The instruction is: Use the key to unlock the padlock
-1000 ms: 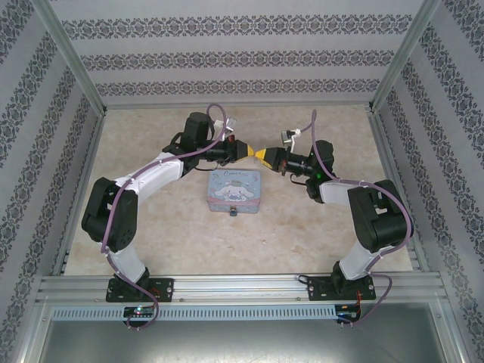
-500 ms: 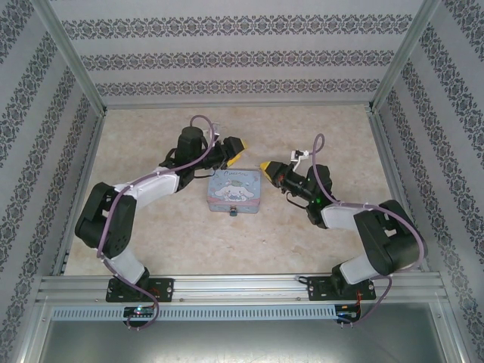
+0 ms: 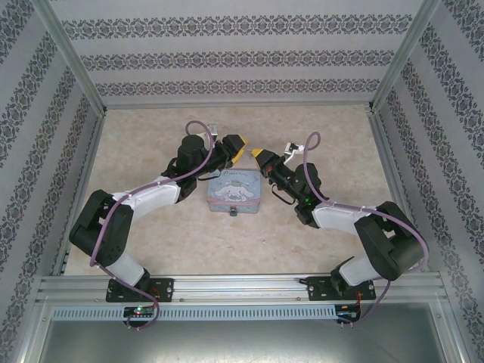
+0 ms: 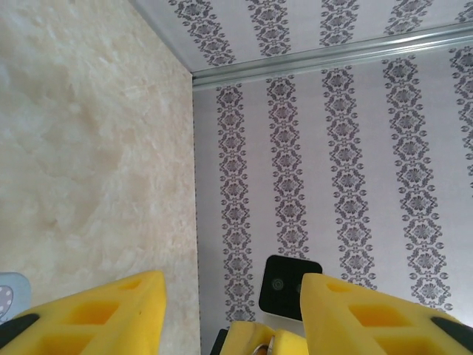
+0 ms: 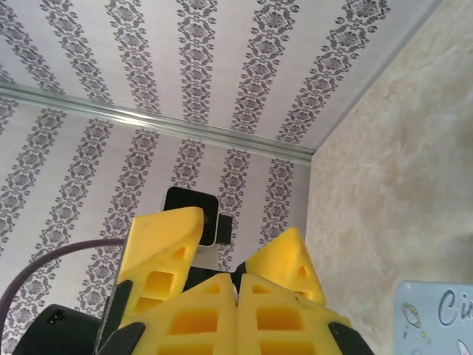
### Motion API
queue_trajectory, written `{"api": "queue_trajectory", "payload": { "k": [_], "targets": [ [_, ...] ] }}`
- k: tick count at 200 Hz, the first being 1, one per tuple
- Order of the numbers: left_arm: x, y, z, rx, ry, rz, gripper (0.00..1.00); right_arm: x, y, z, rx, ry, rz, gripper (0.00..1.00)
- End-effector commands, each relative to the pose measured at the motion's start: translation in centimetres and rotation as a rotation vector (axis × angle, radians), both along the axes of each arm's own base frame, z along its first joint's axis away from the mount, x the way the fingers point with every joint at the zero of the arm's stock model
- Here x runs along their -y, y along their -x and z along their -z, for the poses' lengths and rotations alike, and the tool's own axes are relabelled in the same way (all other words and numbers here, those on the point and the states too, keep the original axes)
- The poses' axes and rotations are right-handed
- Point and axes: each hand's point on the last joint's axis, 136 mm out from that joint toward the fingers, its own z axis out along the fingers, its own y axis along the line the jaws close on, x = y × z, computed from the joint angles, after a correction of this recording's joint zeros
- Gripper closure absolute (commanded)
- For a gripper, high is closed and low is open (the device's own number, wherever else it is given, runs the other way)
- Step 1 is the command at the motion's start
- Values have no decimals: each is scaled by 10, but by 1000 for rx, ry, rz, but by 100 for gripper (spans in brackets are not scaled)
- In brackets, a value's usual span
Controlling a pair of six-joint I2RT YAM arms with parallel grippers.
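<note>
Above the table, behind the tin, my two grippers meet tip to tip. My left gripper (image 3: 239, 148) is open, its yellow fingers (image 4: 111, 314) spread to either side of the right gripper's tip (image 4: 267, 336). My right gripper (image 3: 258, 153) is shut, with a small metal loop, the key (image 4: 262, 346), pinched between its pads. In the right wrist view my right gripper (image 5: 236, 281) sits pressed together between the left fingers (image 5: 166, 237). The padlock (image 3: 233, 213) is a tiny dark piece at the near edge of the cartoon tin (image 3: 234, 190), apart from both grippers.
The tin (image 5: 436, 318) lies flat mid-table on the beige tabletop (image 3: 151, 151). Patterned walls (image 3: 227, 60) enclose the back and both sides, with metal posts at the corners. An aluminium rail (image 3: 242, 287) runs along the near edge by the arm bases.
The left gripper has gone from shut to open. The grippers drew apart, then the right one moved back up and left, so its tip now sits between the left fingers.
</note>
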Motion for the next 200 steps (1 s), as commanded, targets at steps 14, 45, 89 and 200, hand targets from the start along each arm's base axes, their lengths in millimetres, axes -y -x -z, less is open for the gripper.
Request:
{"api": "queue_trajectory", "payload": {
  "k": [14, 45, 89, 200],
  "targets": [
    [0, -3, -12, 39, 61, -42, 53, -5, -4, -12, 32, -36, 21, 100],
    [5, -6, -11, 35, 82, -39, 56, -8, -5, -11, 30, -43, 11, 100],
    [12, -8, -10, 34, 87, -28, 62, -11, -5, -9, 26, -51, 3, 100],
    [18, -10, -8, 36, 91, -27, 87, -13, -5, -1, 8, -66, -12, 100]
  ]
}}
